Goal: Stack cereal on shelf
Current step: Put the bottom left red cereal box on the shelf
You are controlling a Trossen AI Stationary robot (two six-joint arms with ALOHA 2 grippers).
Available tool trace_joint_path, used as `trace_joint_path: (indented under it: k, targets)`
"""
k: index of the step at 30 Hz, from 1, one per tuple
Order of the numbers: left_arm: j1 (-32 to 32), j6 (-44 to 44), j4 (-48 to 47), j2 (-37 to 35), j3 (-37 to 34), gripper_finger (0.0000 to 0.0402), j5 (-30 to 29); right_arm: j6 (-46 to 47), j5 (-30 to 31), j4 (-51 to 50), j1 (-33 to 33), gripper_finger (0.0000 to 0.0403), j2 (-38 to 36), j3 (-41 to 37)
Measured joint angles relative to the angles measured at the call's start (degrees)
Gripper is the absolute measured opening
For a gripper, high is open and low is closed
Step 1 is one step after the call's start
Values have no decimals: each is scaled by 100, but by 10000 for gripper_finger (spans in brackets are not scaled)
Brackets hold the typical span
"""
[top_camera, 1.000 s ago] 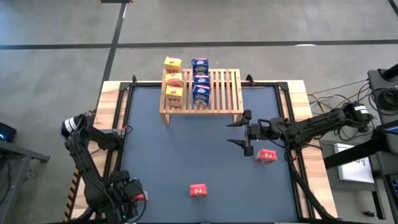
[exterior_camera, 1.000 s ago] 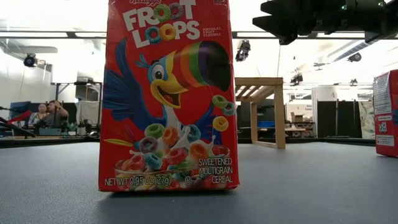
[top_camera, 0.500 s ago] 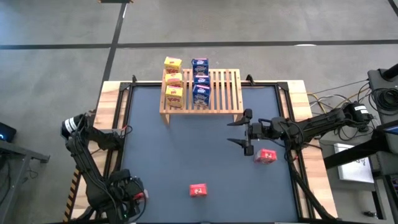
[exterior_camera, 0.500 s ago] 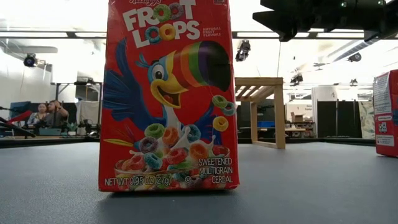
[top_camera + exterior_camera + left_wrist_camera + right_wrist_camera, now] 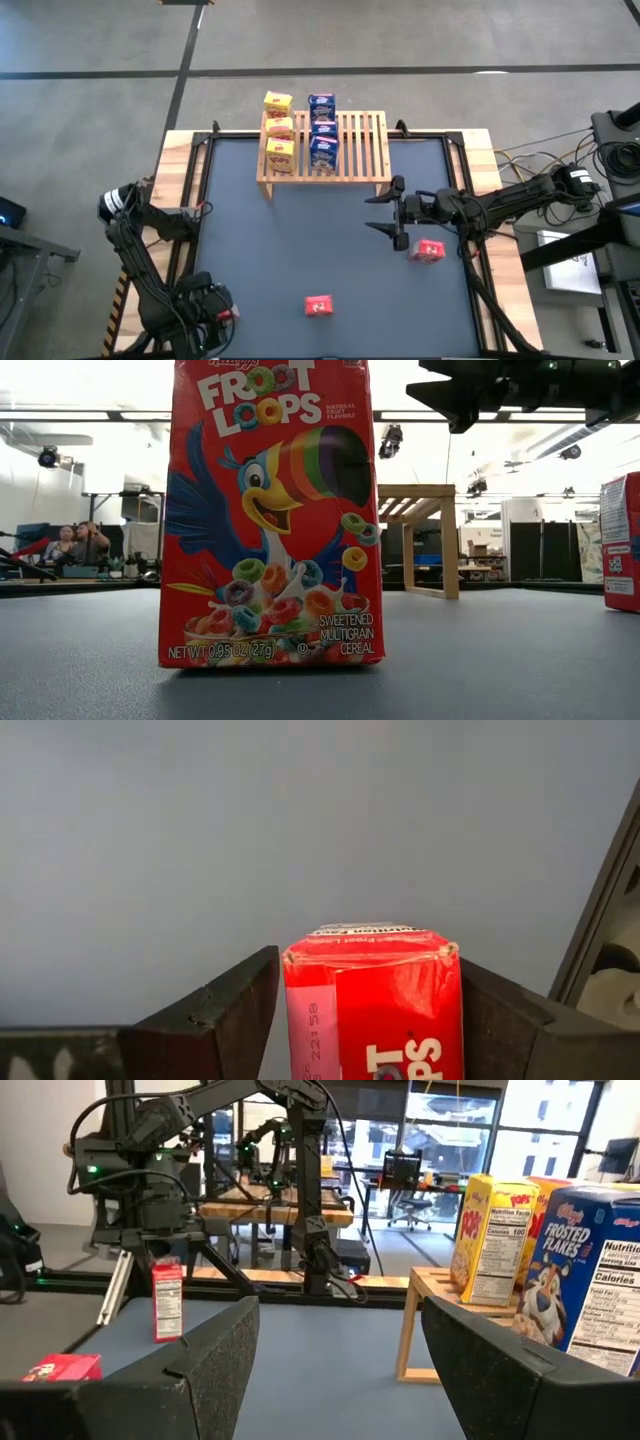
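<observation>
The wooden slatted shelf (image 5: 345,147) stands at the table's far edge. Three yellow cereal boxes (image 5: 279,128) and three blue ones (image 5: 322,128) stand on it in two rows. One red box (image 5: 318,306) stands upright near the near edge and fills the low view (image 5: 270,510). Another red box (image 5: 428,250) stands toward the right. My right gripper (image 5: 385,214) hovers open above the table, just left of that box. My left gripper (image 5: 208,308), at the near left corner, is shut on a third red box (image 5: 372,1000). My left gripper pinches the red box between its two fingers, one finger (image 5: 225,1010) on each of two opposite sides, below its end flap (image 5: 368,932). The right wrist view shows the box (image 5: 167,1300) upright below the downward-pointing gripper. Whether its lower end touches the table, I cannot tell.
The dark table mat (image 5: 300,235) lies open between the shelf and the red boxes. The right part of the shelf's slats (image 5: 368,140) is bare. A raised black frame and wooden border (image 5: 180,190) run around the mat. People sit far off in the room (image 5: 75,545).
</observation>
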Motion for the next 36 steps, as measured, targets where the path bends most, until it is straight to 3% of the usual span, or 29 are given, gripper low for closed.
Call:
trace_joint_path:
  k: [36]
  targets:
    - [0,-1,23,0,-2,231,17,189,-152,-247,0,270,7,-2]
